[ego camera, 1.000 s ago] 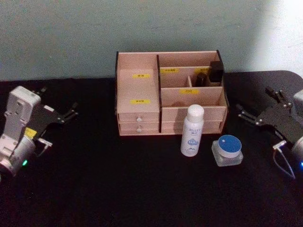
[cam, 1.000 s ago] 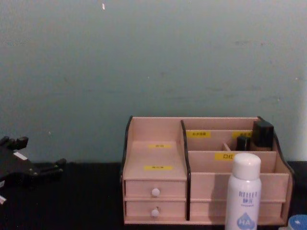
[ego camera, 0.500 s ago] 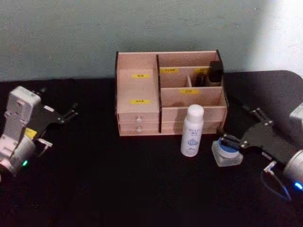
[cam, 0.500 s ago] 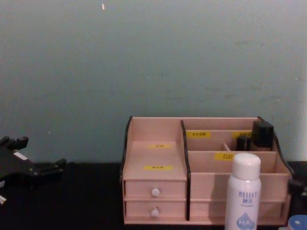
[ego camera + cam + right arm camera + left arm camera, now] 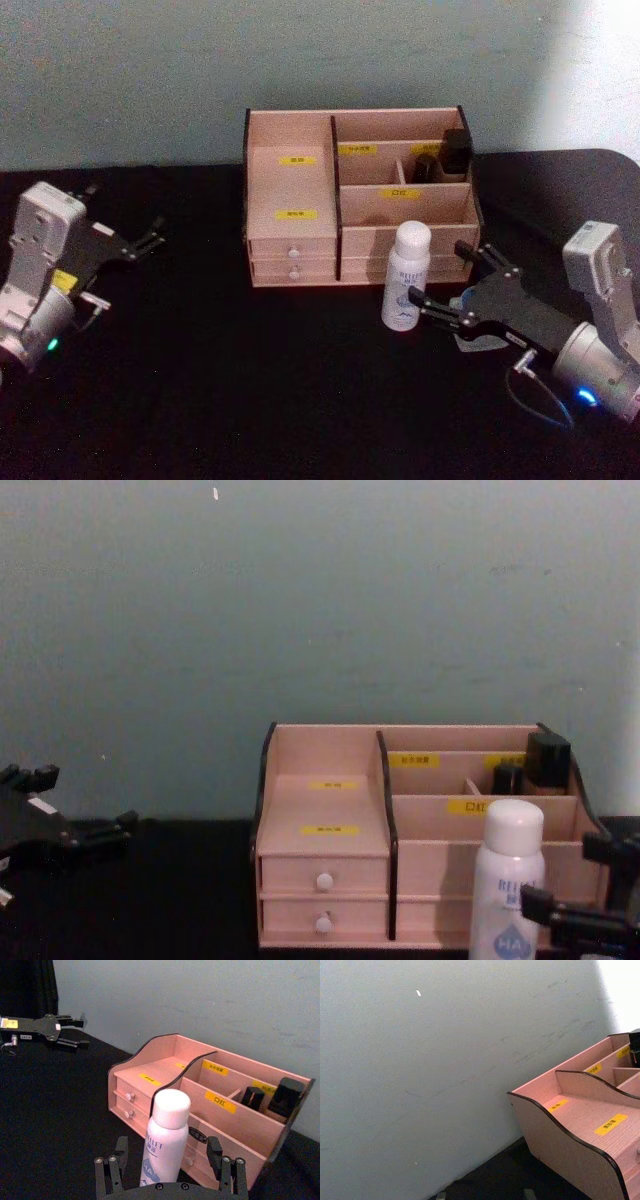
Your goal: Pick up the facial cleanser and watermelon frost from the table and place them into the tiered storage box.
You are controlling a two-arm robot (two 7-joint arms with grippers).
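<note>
The facial cleanser (image 5: 407, 276), a tall white bottle, stands upright on the black table in front of the tiered storage box (image 5: 290, 187). My right gripper (image 5: 437, 271) is open and low beside it on the right. In the right wrist view the facial cleanser (image 5: 166, 1136) stands centred just ahead of the spread fingers (image 5: 216, 1150), apart from them. The watermelon frost is mostly hidden under the right gripper, with a pale edge (image 5: 481, 341) showing. In the chest view the cleanser (image 5: 505, 875) stands left of the right gripper (image 5: 585, 885). My left gripper (image 5: 152, 232) is parked open at far left.
Small black bottles (image 5: 455, 150) stand in the box's back right compartment. Two white-knobbed drawers (image 5: 294, 263) face me. The left wrist view shows the storage box's dark-edged side panel (image 5: 560, 1135) and the grey wall. Open black tabletop lies in front and to the left.
My right gripper has moved left and lower, from the right of the blue-lidded jar toward the white bottle, and now covers most of the jar. The left arm has stayed put.
</note>
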